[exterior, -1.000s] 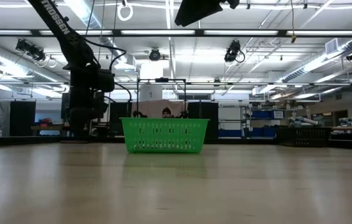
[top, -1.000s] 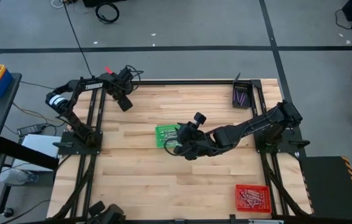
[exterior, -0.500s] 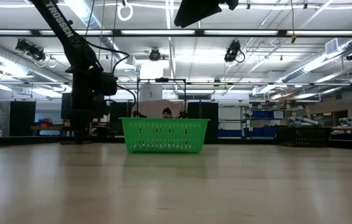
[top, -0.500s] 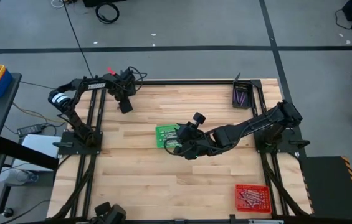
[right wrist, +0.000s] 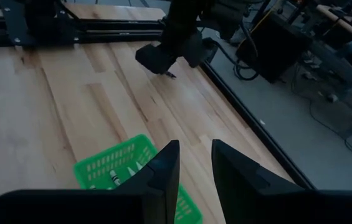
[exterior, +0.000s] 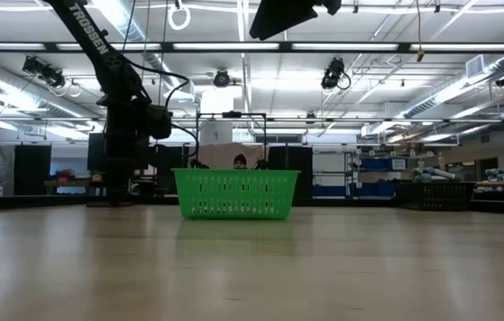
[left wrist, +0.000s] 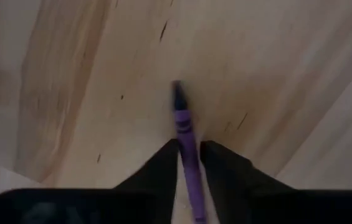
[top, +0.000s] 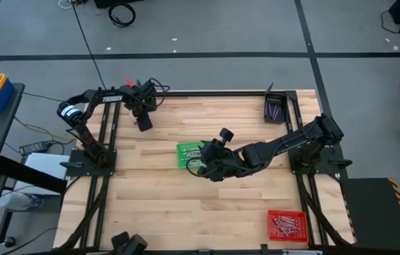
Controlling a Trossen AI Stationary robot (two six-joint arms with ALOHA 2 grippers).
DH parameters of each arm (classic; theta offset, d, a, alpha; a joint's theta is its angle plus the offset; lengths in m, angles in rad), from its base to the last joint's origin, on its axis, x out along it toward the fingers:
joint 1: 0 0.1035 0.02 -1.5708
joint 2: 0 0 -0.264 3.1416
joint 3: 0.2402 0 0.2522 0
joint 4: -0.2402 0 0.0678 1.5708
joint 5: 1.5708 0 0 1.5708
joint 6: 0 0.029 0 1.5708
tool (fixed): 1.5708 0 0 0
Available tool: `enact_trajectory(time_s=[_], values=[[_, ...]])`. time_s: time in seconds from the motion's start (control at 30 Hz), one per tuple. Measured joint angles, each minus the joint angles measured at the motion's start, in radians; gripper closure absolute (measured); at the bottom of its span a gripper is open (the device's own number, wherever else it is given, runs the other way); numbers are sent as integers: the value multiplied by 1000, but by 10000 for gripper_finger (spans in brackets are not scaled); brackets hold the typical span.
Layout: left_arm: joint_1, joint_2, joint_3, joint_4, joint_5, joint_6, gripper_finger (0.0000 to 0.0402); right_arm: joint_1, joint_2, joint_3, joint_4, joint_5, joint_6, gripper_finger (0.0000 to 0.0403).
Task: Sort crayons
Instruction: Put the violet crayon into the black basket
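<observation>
1. Closing on a purple crayon (left wrist: 185,140) between its two dark fingers (left wrist: 157,171), the left gripper (top: 144,122) is hanging over the table's (top: 157,212) far-left area, at about 10 o'clock from the green tray (top: 187,154) — the fingers are nearly together, the stick's tip jutting out past them.
2. Waiting above the green tray near the table's middle, the right gripper (right wrist: 191,163) is standing with a clear gap between its fingers and nothing in them; pale crayons (right wrist: 121,175) are lying in the tray below.
3. Purple sticks are showing in the dark tray (top: 273,108) at the far-right corner, roughly 2 o'clock from the green tray, and reddish ones in the red tray (top: 287,225) at 5 o'clock.
4. Judging by colour, this crayon is probably heading for the dark tray — a long carry across the table, past the waiting right arm.
5. Doing it well is likely meaning keeping the pinch firm, since the stick is thin and could swivel, travelling high enough to clear the green tray's wall, and parting the fingers only once squarely over the tray.
</observation>
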Motion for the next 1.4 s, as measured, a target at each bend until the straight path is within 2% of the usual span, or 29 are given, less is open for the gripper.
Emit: enact_trajectory(time_s=[0.13,0.2,0.4,0.53,0.67,0.77,0.87,1.0,1.1,1.17,1.3,1.4], values=[[3,1,-1,4,5,-45,370,0,0,0,0,0,-2,305],[5,1,-1,9,6,-55,385,0,0,0,0,-4,-16,305],[0,-26,-5,5,5,-56,366,1,0,0,-1,-10,-27,305],[-9,-128,-6,-9,39,-52,369,1,0,0,-2,15,-47,305],[-14,-290,-5,-8,202,-98,375,-3,-1,-23,34,11,-55,305],[-46,-423,-6,19,406,-171,375,-17,-1,-63,116,-23,-90,305],[-114,-551,-33,135,569,-248,375,-42,-1,-113,282,-94,-166,305],[-269,-678,-125,374,629,-377,376,-82,-1,-182,582,-303,-267,301],[-409,-742,-219,590,629,-465,376,-98,-1,-221,724,-448,-307,290],[-504,-759,-286,755,619,-512,376,-103,-1,-235,777,-493,-316,278],[-679,-750,-388,1066,505,-541,376,-105,-1,-236,780,-503,-318,256],[-769,-727,-411,1167,429,-508,376,-104,-1,-236,779,-503,-317,248]])
